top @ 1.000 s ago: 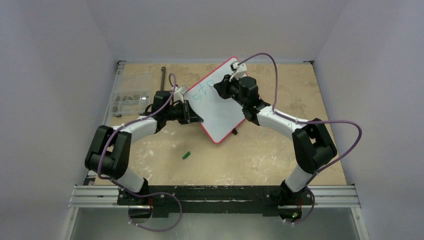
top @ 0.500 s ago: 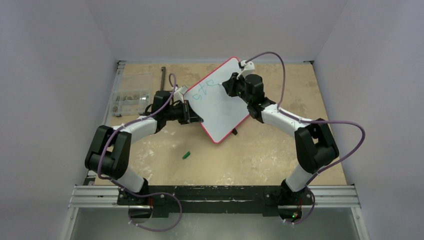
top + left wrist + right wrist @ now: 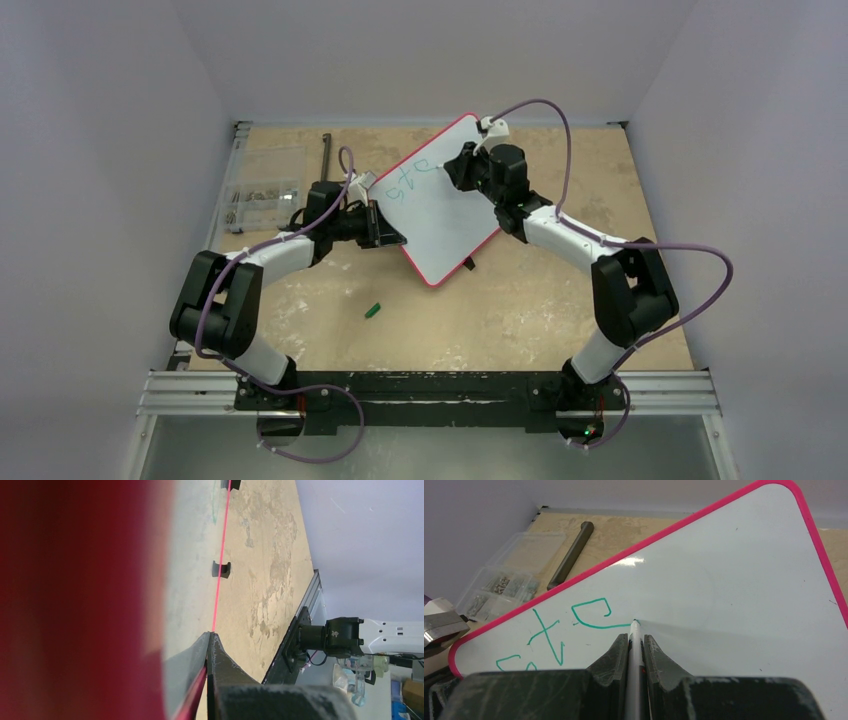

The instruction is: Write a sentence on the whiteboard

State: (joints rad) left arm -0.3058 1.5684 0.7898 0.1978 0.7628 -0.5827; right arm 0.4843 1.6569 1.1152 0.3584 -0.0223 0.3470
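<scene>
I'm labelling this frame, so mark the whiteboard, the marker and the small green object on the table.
whiteboard (image 3: 447, 230): top external view, on the bare white face near the middle.
marker (image 3: 634, 642): right wrist view, on the white barrel between the jaws.
small green object (image 3: 372, 310): top external view, on its middle.

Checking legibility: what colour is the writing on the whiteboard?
Green writing, best in the right wrist view.

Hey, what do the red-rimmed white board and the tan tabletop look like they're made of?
Red-rimmed white board: smooth glossy coated surface, judging by the glare spot; its rim looks plastic. Tan tabletop: probably bare wood or fibreboard, matte, with pale scuffed blotches.
</scene>
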